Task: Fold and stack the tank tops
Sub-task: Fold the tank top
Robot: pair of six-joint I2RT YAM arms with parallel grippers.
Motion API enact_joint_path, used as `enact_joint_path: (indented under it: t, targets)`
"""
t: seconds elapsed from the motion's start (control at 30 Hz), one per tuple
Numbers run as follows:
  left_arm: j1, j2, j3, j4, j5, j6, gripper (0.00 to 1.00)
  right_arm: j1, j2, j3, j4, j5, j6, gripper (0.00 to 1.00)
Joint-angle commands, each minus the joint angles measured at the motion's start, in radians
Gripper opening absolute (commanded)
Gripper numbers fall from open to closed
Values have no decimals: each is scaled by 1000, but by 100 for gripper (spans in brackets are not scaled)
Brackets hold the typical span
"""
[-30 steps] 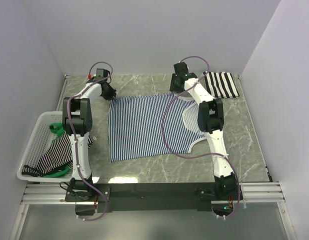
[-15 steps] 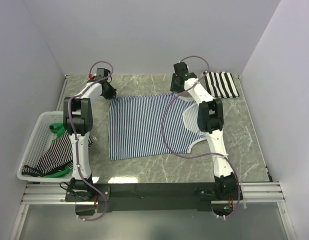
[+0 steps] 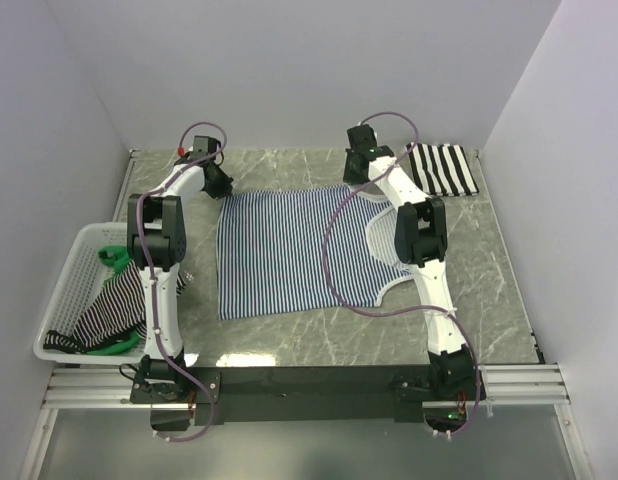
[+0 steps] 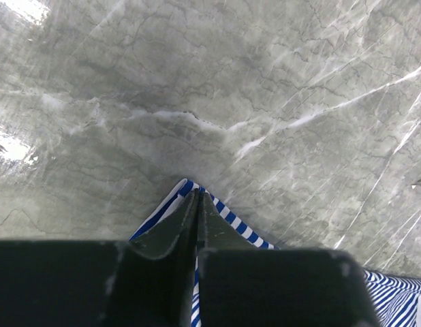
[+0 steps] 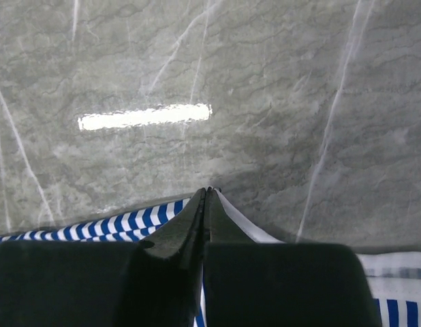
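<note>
A thin navy-and-white striped tank top (image 3: pixel 289 255) lies spread flat on the marble table, its white-trimmed openings toward the right. My left gripper (image 3: pixel 221 188) sits at its far left corner, and in the left wrist view the left gripper (image 4: pixel 197 193) is shut on that striped corner (image 4: pixel 239 227). My right gripper (image 3: pixel 361 186) is at the far right corner; in the right wrist view the right gripper (image 5: pixel 208 190) is shut on the white-trimmed edge (image 5: pixel 250 227). A broad black-and-white striped tank top (image 3: pixel 441 168) lies folded at the back right.
A white mesh basket (image 3: pixel 61 300) stands at the table's left edge, holding more striped garments (image 3: pixel 109 310) and something green (image 3: pixel 113 256). White walls close in the table on three sides. The arm bases sit on the rail at the near edge.
Both grippers have closed on the far corners of the navy-and-white tank top. The arms have barely shifted, and the shirt still lies flat.
</note>
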Motion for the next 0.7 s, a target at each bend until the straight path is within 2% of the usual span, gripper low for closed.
enact_joint_path:
  t: [0.0, 0.1, 0.33, 0.53, 0.67]
  targets:
    - [-4, -14, 9, 19, 4, 18, 6, 4, -43, -27, 29, 49, 9, 0]
    - [1, -64, -55, 73, -2, 4, 1, 3, -104, -101, 87, 82, 20, 0]
    - [18, -187, -189, 258, -22, -23, 1, -2, -253, -268, 239, 131, 33, 0]
    - [29, -250, -251, 340, 4, -28, 1, -2, -339, -389, 339, 134, 49, 0]
    - [33, -240, -253, 360, 30, -34, 2, -2, -364, -437, 363, 118, 53, 0]
